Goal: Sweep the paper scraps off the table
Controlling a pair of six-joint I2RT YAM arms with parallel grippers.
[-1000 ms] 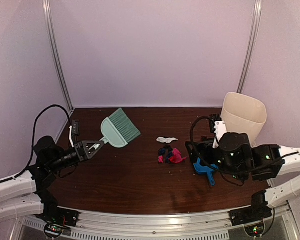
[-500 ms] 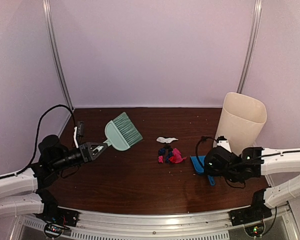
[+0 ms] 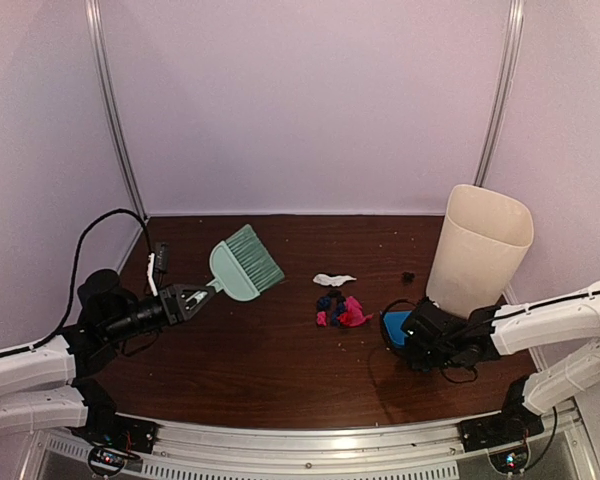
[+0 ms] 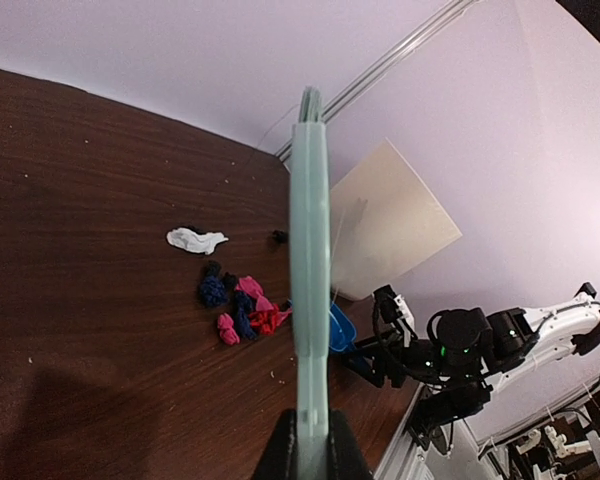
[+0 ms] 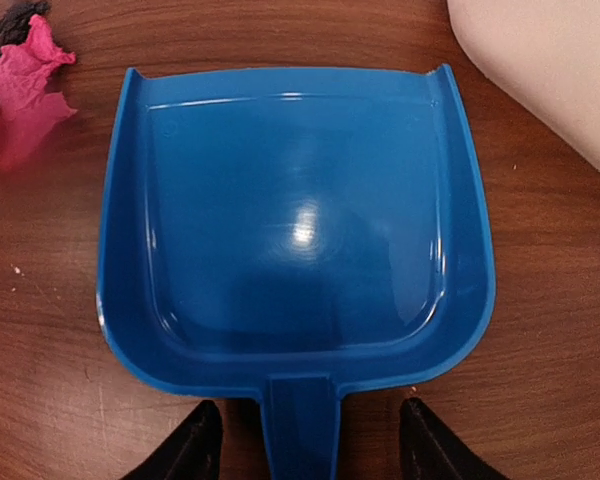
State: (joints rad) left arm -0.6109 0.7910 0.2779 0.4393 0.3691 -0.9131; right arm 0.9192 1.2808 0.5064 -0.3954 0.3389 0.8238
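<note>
The dustpan (image 5: 295,230) is smooth blue plastic, glossy enough to throw back a bright spot of light. Under it the table (image 5: 540,340) shows dark wood grain with a dull sheen. The paper scraps (image 3: 340,308) look crumpled and matt. The brush (image 3: 242,265) is pale green plastic. At right, the bin (image 3: 480,250) is smooth matt cream. The rail (image 3: 310,440) along the bottom is silver metal.

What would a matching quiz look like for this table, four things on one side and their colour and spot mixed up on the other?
Things:
1. brush
2. dustpan
3. bin
4. lone scrap

Colour and spot:
A. white, on the table just behind the pink and blue pile
B. mint green, gripped by the left end effector
C. cream, upright at the far right
D. blue, lying flat on the table

Pairs: 1-B, 2-D, 3-C, 4-A
</note>
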